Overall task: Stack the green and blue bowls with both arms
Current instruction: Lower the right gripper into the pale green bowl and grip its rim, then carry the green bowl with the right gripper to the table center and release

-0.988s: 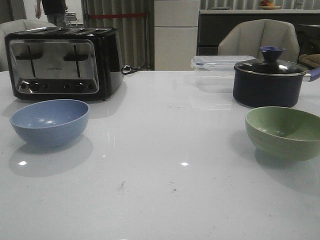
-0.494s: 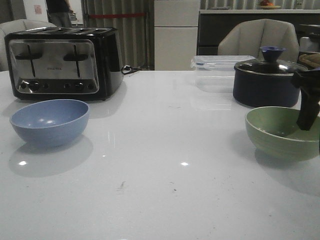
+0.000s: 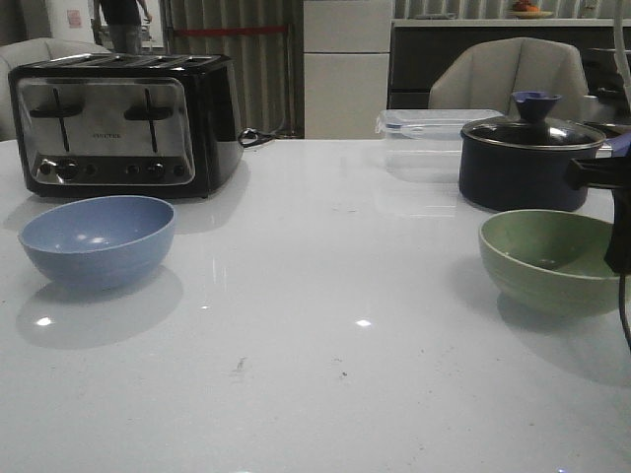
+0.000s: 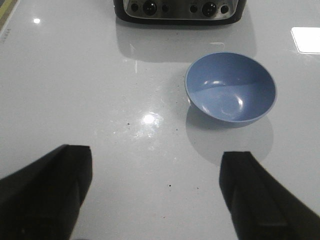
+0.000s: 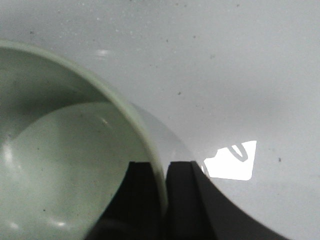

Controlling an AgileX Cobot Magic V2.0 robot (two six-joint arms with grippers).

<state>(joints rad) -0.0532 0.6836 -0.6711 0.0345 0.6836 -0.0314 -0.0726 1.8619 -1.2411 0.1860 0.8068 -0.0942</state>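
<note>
The dusty blue bowl point(image 3: 97, 239) stands upright at the table's left; in the left wrist view the blue bowl point(image 4: 230, 89) lies ahead of my left gripper point(image 4: 156, 172), which is open with nothing between its fingers and is out of the front view. The sage green bowl point(image 3: 552, 258) sits at the right. My right gripper point(image 5: 161, 172) is shut on the green bowl point(image 5: 60, 150), pinching its rim with one finger inside and one outside. Only part of the right arm point(image 3: 617, 212) shows at the front view's right edge.
A black and silver toaster point(image 3: 123, 123) stands behind the blue bowl. A dark lidded pot point(image 3: 527, 158) sits just behind the green bowl, with a clear plastic container point(image 3: 429, 138) to its left. A chair point(image 3: 513, 79) is beyond the table.
The right arm came in from the right edge and shifted slightly further left. The green bowl has slid slightly left and sits a touch tilted. The blue bowl has not moved.
</note>
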